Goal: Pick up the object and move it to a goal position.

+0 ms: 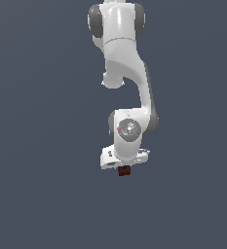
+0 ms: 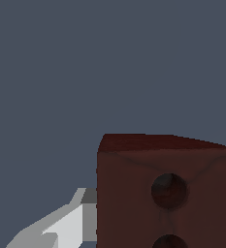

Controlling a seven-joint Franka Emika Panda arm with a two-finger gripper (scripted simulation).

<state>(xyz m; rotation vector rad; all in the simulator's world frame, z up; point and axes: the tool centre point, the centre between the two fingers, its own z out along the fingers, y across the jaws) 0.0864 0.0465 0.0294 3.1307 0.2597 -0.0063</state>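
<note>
Below the arm (image 1: 127, 97) | one block (image 1: 124, 170) between jaws, grip seemingly closed on it | open grey room all round | two holes (image 2: 169, 190) seen.

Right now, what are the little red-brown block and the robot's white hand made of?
The block looks like matte painted wood or plastic: flat dark red-brown faces, no shine, round drilled-looking holes. The hand looks like smooth, slightly glossy white plastic or painted metal, with soft highlights. It's a simulator render, so neither is sure.

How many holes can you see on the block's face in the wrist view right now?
2 holes on the block: one whole, one cut by the frame edge. More may lie out of frame.
</note>
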